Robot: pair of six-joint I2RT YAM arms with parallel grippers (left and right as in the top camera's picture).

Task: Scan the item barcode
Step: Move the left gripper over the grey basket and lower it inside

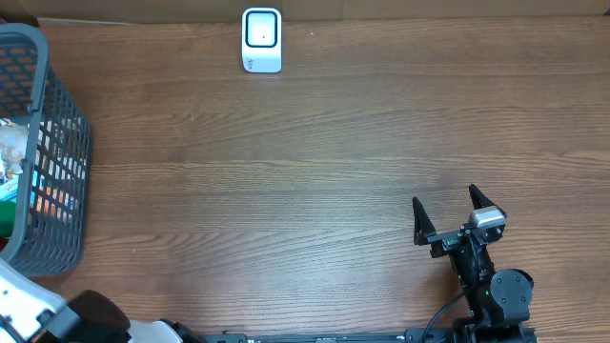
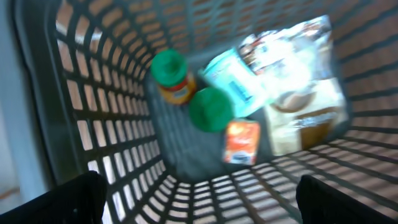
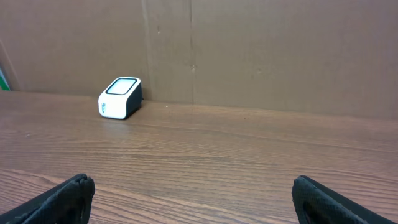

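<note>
Grey mesh basket [image 1: 46, 67] sits at 9 o'clock on the wood table [image 1: 286, 171]. The white scanner [image 1: 261, 40] stands at 12 o'clock against the back edge, window up. Task looks barely begun: nothing picked, nothing near the scanner.

L gripper [image 2: 199, 199] hangs over the basket looking down into it. Its jaws are spread wide w/ nothing btwn them and no contact w/ any goods. Wrist view is blurred, so labels and barcodes can't be read.

Goods all lie on the basket floor:
- green-lidded jar [image 2: 169, 74] at approx 11 o'clock
- second green lid [image 2: 211, 109] just beside it, near centre
- orange carton [image 2: 240, 142] at 5 o'clock of that lid
- pale blue packet [image 2: 239, 78] at 1 o'clock
- clear bag [image 2: 305, 93] at 3 o'clock, against the wall

Can't tell which one is meant to be the item.

R gripper [image 1: 445, 200] is parked at approx 4 o'clock of the table, well apart from basket and scanner. It is fully open and empty, pointing toward 12.

Left to do, by my read: descend, grip one item, lift it clear of the rim, carry it to the scanner, and turn the barcode to the window.
</note>
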